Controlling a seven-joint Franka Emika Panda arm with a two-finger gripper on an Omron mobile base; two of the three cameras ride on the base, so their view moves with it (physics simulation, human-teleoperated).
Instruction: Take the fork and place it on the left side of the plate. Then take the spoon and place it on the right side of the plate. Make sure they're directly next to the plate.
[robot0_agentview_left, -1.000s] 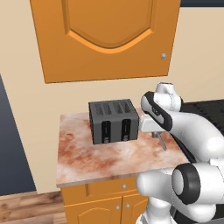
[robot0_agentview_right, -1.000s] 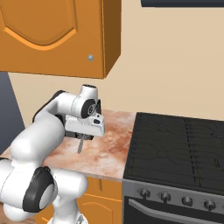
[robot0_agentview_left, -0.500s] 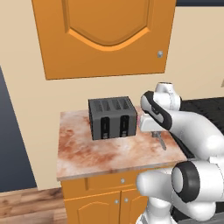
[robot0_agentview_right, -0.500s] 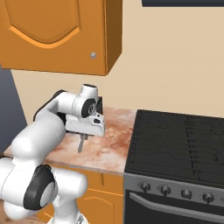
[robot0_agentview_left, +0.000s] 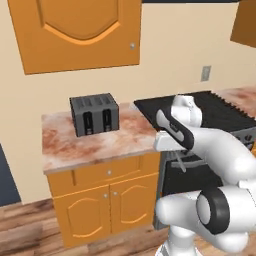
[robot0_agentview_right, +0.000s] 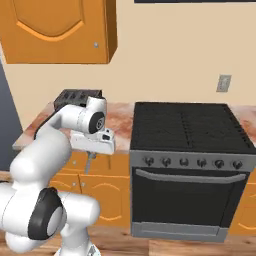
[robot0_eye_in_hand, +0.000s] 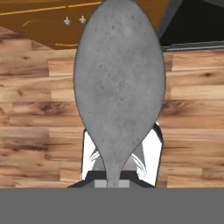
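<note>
Here the pincer (robot0_eye_in_hand: 113, 183) grips the spoon (robot0_eye_in_hand: 119, 87) over wooden floor (robot0_eye_in_hand: 39, 118).

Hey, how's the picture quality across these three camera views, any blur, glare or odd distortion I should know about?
Hand view: the all-silver metal spoon looms huge and grainy because it sits so near the lens, while the wooden floor behind is soft. Left base view: flat, even lighting, with a pixelated dark grey toaster. Right base view: no glare on the black stove; the gripper looks small and blurred.
</note>
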